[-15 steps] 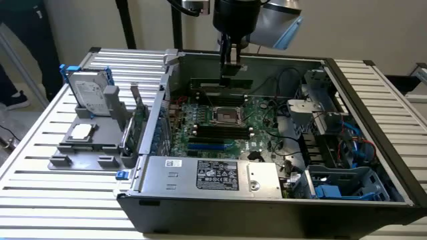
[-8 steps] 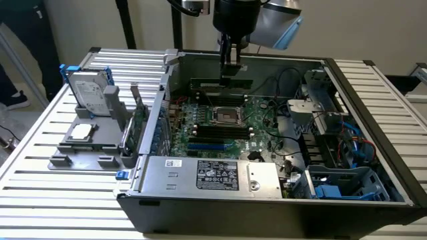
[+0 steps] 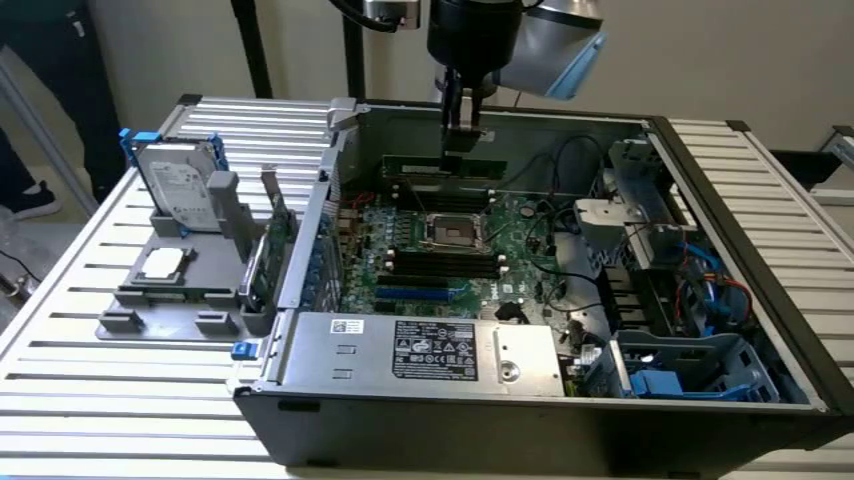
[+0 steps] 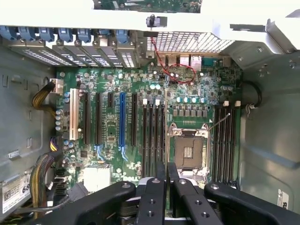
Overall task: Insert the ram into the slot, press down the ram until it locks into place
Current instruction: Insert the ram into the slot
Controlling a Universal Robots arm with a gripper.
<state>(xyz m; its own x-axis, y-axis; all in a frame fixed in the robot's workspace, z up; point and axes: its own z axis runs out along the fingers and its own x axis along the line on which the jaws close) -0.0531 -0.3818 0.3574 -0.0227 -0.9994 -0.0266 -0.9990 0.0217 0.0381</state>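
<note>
Gripper (image 3: 462,142) closed on the ram (image 3: 414,165). The stick is held level, long edge down, above the motherboard (image 3: 514,215) toward the far edge of the open case (image 3: 534,440); it is not seated. At the exterior view's left, a hard drive (image 3: 180,185) stands in a grey holder (image 3: 147,300) on the slatted table (image 3: 80,300), beside the case. At centre are the black slots (image 3: 434,262), on the near side of the processor socket (image 3: 454,232). In the wrist view the gripper (image 4: 166,171) hangs just beside those slots (image 4: 154,136).

Lab, slatted aluminium table (image 3: 80,400), open computer case (image 3: 534,430)
</note>
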